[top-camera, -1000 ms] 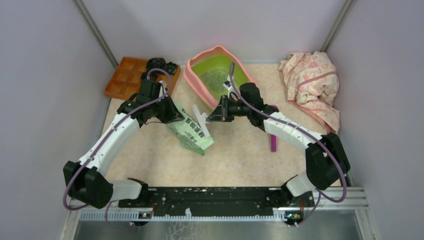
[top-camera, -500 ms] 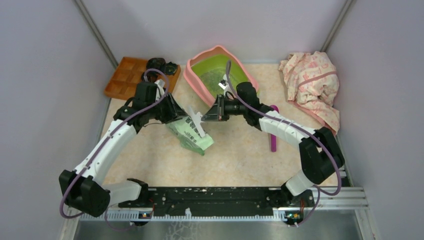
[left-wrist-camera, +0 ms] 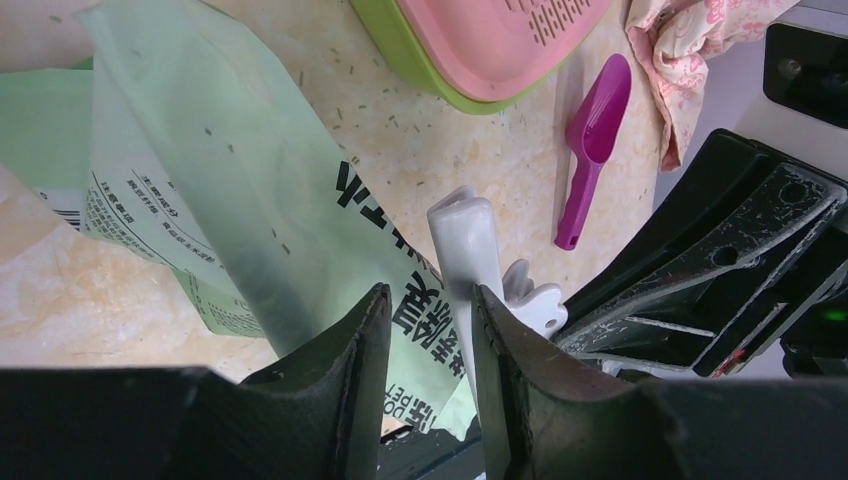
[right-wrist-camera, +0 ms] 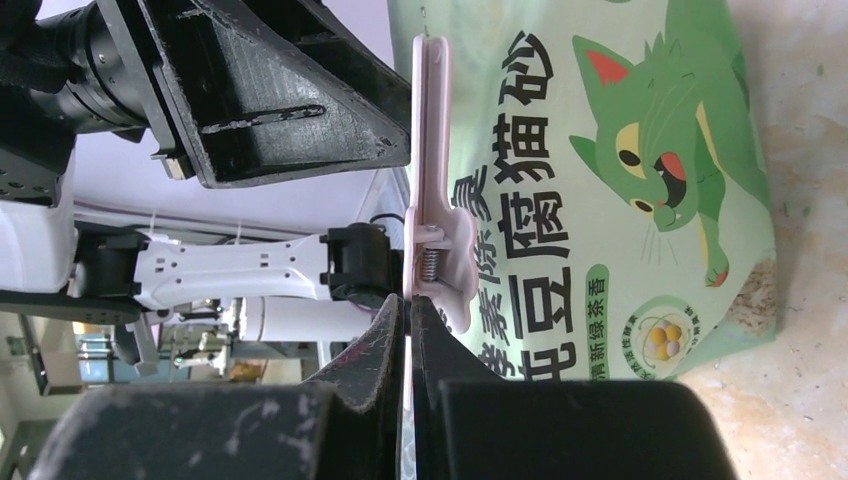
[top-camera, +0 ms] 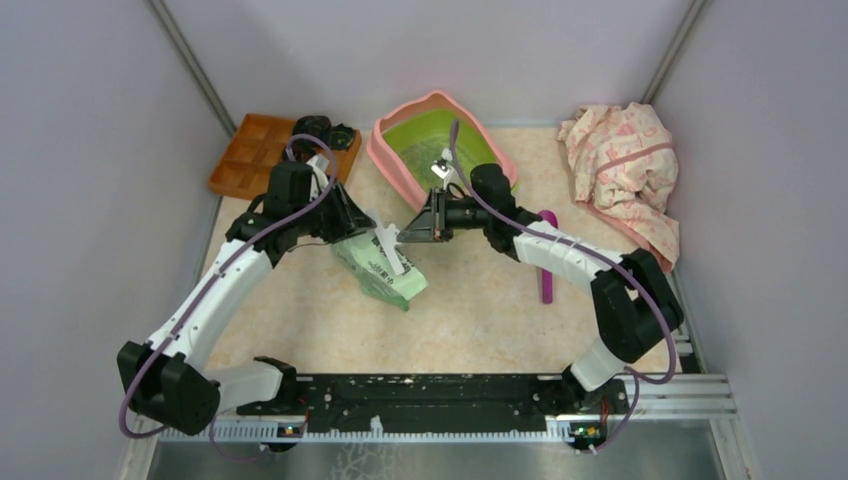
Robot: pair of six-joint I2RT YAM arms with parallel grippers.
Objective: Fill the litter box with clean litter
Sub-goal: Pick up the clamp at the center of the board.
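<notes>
The litter box [top-camera: 385, 160], a lime green basin with a pink rim, stands at the back centre. A patch of dark litter [top-camera: 428, 155] lies in it, and its pink grate [left-wrist-camera: 500, 40] shows in the left wrist view. A pale green printed bag [top-camera: 385, 272] [left-wrist-camera: 230, 170] [right-wrist-camera: 600, 150] lies in front of it. My right gripper [top-camera: 415, 224] [right-wrist-camera: 408, 300] is shut on the tail of a white spring clip [top-camera: 388, 243] [right-wrist-camera: 432, 150] over the bag. My left gripper [top-camera: 355, 225] [left-wrist-camera: 430, 292] stands open. The clip's bar [left-wrist-camera: 465, 250] rests beside its right finger, with the bag behind the gap.
A purple scoop [top-camera: 547, 270] [left-wrist-camera: 595, 130] lies to the right of the bag. A crumpled floral cloth [top-camera: 625, 165] sits at the back right. An orange-brown compartmented tray [top-camera: 255, 152] stands at the back left, with black items [top-camera: 325, 130] beside it. Loose granules dot the table [left-wrist-camera: 400, 120].
My right gripper has carried the clip to the left, up against the left gripper. The left gripper's jaws have widened.
</notes>
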